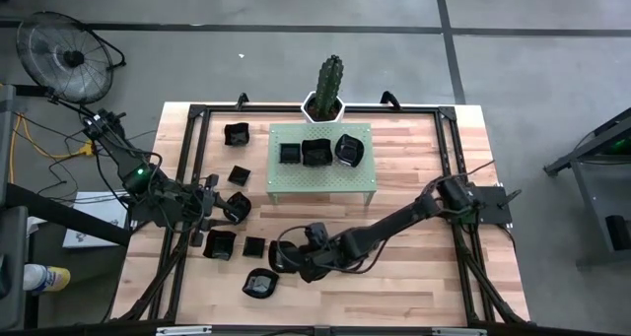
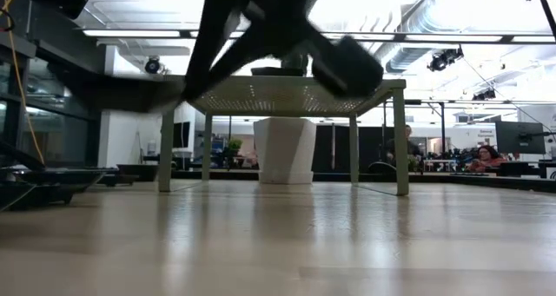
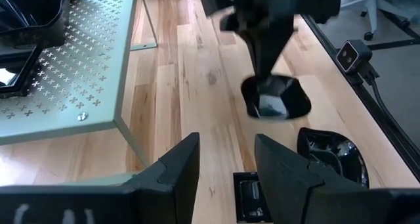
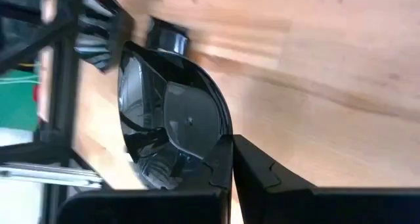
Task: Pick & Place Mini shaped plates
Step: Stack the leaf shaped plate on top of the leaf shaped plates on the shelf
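On the table, three mini shaped plates sit on the green stand. My right gripper pinches a plate by its rim: pick step. Next I lift it toward the stand. My left gripper waits, fingers spread.

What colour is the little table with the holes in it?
Pale green. The stand shows best in the high view, with three black plates on top.

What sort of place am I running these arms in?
Likely an open lab or industrial workshop: a grey concrete floor around the wooden table, exposed ceiling ducts overhead, a floor fan beside the rig, and people seated at desks in the background.
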You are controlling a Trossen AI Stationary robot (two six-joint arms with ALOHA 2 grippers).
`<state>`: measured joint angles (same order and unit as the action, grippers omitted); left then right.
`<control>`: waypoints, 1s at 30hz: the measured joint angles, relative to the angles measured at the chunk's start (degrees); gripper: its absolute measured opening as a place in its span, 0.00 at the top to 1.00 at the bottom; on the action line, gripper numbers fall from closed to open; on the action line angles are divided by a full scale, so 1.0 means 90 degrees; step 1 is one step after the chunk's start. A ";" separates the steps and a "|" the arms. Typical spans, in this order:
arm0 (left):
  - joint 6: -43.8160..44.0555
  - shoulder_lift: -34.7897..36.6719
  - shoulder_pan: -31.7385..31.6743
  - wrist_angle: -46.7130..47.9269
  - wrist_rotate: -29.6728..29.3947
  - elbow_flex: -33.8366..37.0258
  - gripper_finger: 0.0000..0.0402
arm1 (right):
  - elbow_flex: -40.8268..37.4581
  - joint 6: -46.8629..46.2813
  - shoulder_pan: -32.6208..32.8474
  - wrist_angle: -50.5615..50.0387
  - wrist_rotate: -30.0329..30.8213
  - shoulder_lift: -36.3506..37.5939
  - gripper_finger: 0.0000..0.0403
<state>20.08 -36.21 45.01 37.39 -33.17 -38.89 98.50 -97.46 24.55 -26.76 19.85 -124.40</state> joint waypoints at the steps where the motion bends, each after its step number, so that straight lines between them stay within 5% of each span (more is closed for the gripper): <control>1: 0.0001 0.0000 0.0002 0.0000 0.0005 0.0000 0.64 | 0.0000 0.0008 0.0008 -0.0087 0.0062 0.0099 1.00; 16: 0.0007 0.0002 0.0002 -0.0002 0.0013 0.0000 0.64 | 0.0000 0.0344 -0.0035 -0.2169 0.1100 0.1926 1.00; 30: -0.0002 0.0002 0.0002 -0.0005 0.0020 -0.0002 0.64 | 0.0000 0.0581 -0.0857 -0.4413 0.1069 0.3313 1.00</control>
<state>20.05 -36.18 45.04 37.34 -32.99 -38.92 98.50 -92.23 16.84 -66.48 29.47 -94.58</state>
